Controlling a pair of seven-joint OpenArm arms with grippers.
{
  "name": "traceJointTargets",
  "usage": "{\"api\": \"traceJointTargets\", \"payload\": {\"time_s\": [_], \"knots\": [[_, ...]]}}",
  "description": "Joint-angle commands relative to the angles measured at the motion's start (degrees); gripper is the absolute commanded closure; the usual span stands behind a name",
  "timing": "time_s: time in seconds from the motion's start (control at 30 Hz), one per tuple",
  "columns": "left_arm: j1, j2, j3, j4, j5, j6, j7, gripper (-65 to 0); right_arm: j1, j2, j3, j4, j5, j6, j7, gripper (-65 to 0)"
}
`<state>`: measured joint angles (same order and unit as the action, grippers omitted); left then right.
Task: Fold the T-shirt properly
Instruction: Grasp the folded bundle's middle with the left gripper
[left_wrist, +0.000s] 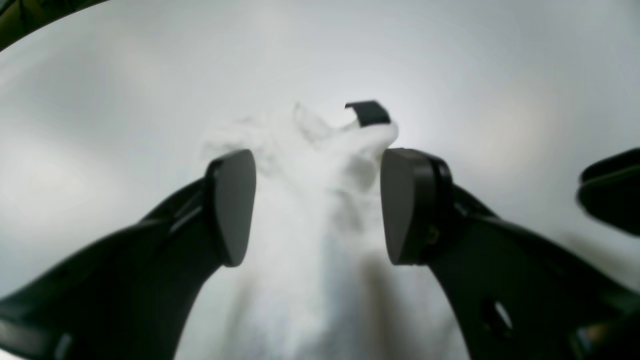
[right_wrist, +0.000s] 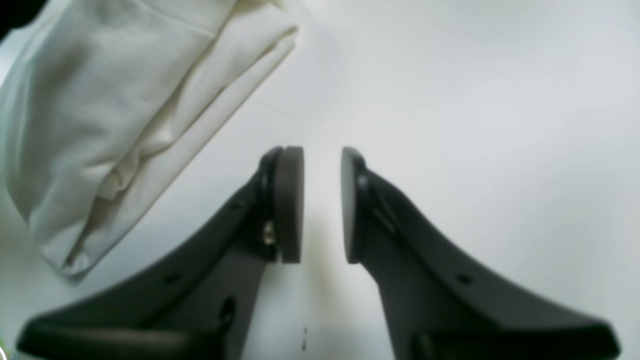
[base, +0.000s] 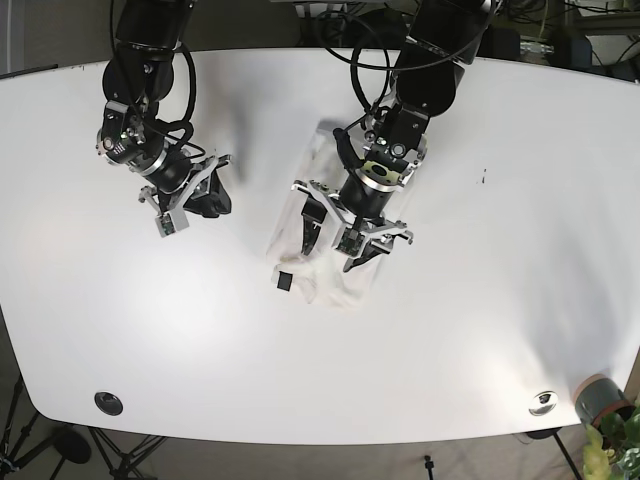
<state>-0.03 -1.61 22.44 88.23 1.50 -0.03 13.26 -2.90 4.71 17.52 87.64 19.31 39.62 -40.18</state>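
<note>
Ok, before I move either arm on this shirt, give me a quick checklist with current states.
1. Left gripper open: ok, jaws stand wide apart.
2. Left gripper over the shirt: ok, white cloth lies between and below the fingers.
3. Cloth actually pinched by the left gripper: not ok, the pads stand clear of the bunched cloth.
4. Right gripper free: ok, narrow gap between the pads, only bare table behind it.
5. Right gripper near the shirt: not ok, it sits off to the side over the table, apart from the cloth.
6. Shirt flat and folded: not ok, it is bunched and creased, black tag sticking out at one end.
</note>
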Motion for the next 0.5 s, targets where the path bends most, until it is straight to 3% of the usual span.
{"api": "traceJointTargets", "payload": {"time_s": [0.0, 0.23, 0.47], "knots": [[-0.5, -0.1, -0.2, 0.6, 0.2, 0.3, -2.4, -37.5, 0.9, 0.4, 0.1, 1.0, 1.1, 0.38, 1.4, -11.6], [-0.3, -0.5, -0.3, -1.6, 0.2, 0.3, -2.4, -37.4, 0.9, 0.3, 0.0, 1.0, 1.1, 0.38, 1.4, -11.6], [-2.2, -0.5, -0.1, -17.9, 0.0, 0.3, -7.8, -37.4, 0.9, 0.3, 0.0, 0.9, 1.1, 0.38, 1.4, -11.6]]}}
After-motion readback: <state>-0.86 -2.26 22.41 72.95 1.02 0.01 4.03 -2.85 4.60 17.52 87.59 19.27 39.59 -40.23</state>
